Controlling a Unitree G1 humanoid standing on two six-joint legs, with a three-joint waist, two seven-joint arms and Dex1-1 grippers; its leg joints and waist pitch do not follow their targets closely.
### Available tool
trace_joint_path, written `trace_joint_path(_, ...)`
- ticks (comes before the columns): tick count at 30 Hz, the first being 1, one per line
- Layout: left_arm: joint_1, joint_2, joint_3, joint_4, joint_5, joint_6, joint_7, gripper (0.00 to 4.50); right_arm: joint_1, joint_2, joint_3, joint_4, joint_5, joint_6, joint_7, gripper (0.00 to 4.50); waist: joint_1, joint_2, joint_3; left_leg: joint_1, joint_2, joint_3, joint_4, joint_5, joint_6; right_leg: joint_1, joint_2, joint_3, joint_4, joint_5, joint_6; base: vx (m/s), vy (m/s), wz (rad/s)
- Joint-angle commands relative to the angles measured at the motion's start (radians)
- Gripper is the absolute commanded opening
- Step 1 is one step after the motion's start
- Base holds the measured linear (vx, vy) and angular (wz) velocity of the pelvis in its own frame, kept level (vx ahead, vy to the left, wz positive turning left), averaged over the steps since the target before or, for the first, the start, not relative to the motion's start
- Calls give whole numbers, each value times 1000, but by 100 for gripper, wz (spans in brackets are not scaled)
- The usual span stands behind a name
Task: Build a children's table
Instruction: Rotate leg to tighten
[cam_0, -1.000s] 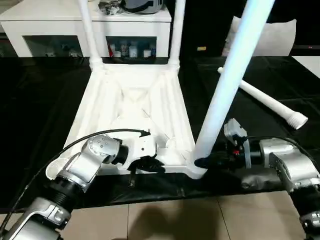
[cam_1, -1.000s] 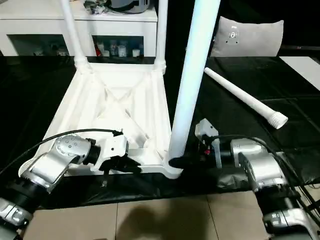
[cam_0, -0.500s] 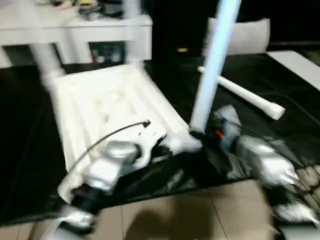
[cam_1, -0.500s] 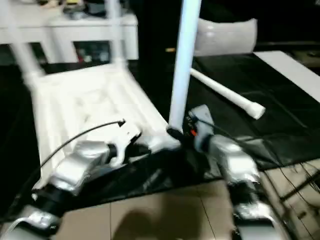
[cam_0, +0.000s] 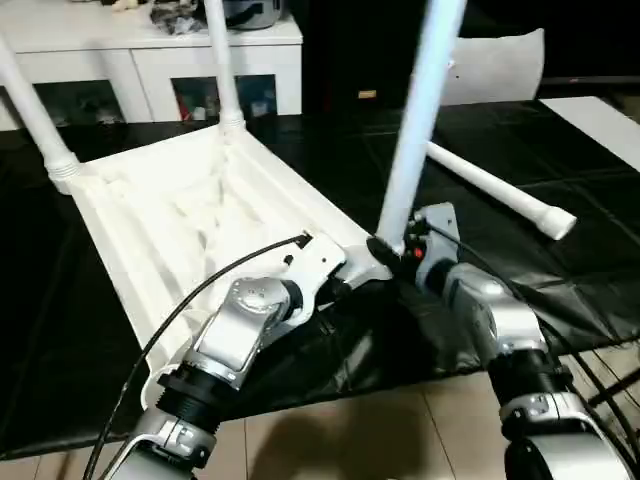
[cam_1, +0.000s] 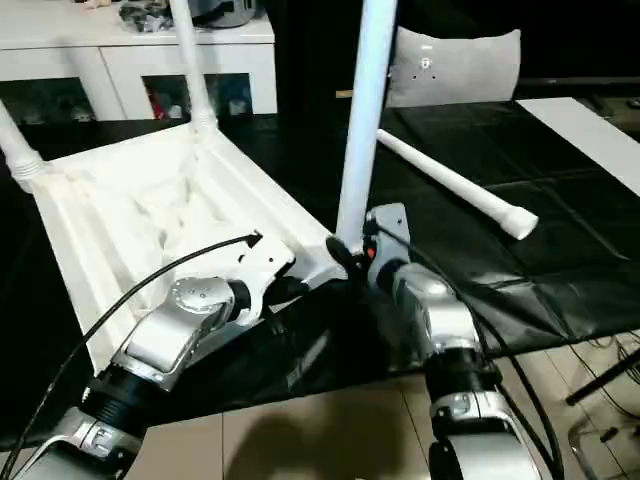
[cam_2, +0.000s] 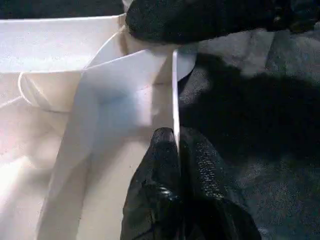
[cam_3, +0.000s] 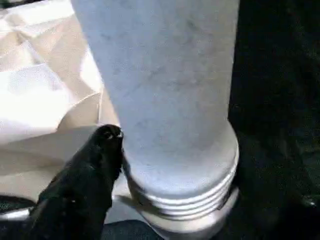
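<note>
White plastic: the upturned table top (cam_0: 190, 200) lies ahead of both grippers. The left gripper (cam_2: 176, 150) pinches the top's thin near rim. Right of it, the right gripper (cam_0: 392, 248) hugs leg 3 (cam_0: 415, 120) at its threaded base in the near corner socket; whether its fingers (cam_3: 102, 150) clamp, I cannot tell. The leg's long axis stands upright, so the right arm is the nearer one for turning it. Leg 4 (cam_0: 500, 190) lies farther right, well apart.

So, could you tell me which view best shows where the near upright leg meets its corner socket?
The right wrist view: the leg shows close up, its threaded base at the socket rim, one black finger beside it. The head views show only the leg's lower part, the joint partly behind the right gripper. The left wrist view shows the tabletop edge.
</note>
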Motion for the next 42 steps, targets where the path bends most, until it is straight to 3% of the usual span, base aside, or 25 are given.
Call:
trace_joint_path(1,-6,3,-15,-22,1,-42,-26,0,17,-6,7,-8,16,0,50,392,7,-2,-62,-16,16,4,-60,-111,101,69,-48,45,-52,-189,-207,0,0,0)
trace_joint_path(7,-4,118,-75,17,9,-162,-179,0,75,-187,48,-120,52,-8,358,444,22,0,-60,-17,16,5,-57,-118,126,70,-47,43,-53,-184,-218,0,0,0)
trace_joint_path(10,-3,141,-86,24,5,-188,-218,0,83,-222,57,-136,58,-10,418,448,29,0,-58,-13,18,6,-59,-142,112,66,-49,44,-58,-238,-204,0,0,0)
trace_joint_path(11,-1,176,-106,31,3,-238,-280,0,87,-260,68,-149,53,-34,464,448,31,-4,-56,-13,18,5,-60,-151,110,65,-49,43,-62,-263,-196,0,0,0)
trace_joint_path(12,4,198,-118,32,0,-287,-323,0,84,-275,69,-147,48,-50,479,448,31,-2,-56,-12,20,5,-61,-164,103,64,-51,44,-62,-287,-186,0,0,0)
trace_joint_path(16,10,236,-139,38,-16,-371,-406,0,77,-300,78,-148,62,-60,553,448,39,-5,-57,-9,21,6,-61,-157,95,62,-50,45,-58,-274,-193,0,0,0)
trace_joint_path(19,1,261,-156,45,-29,-410,-479,0,74,-314,102,-156,82,-48,642,420,53,-4,-60,-9,27,7,-58,-125,104,62,-50,46,-46,-209,-217,0,0,0)
trace_joint_path(22,-6,270,-161,53,-34,-429,-513,0,72,-316,113,-161,93,-28,672,388,58,-5,-61,-10,27,7,-57,-110,105,63,-51,46,-41,-185,-226,0,0,0)
trace_joint_path(29,-23,282,-166,80,-49,-473,-583,0,73,-312,145,-173,109,24,739,337,61,-7,-58,-13,24,7,-59,-142,81,64,-53,47,-50,-270,-194,0,0,0)
trace_joint_path(40,-20,274,-158,101,-58,-476,-595,0,104,-312,160,-207,124,74,766,251,63,-7,-60,-12,25,6,-58,-128,76,64,-52,47,-48,-258,-189,0,0,0)
trace_joint_path(42,-11,267,-144,90,-69,-446,-582,0,126,-299,160,-235,135,88,762,234,64,-12,-59,-12,24,7,-58,-125,78,64,-52,47,-47,-257,-190,0,0,0)
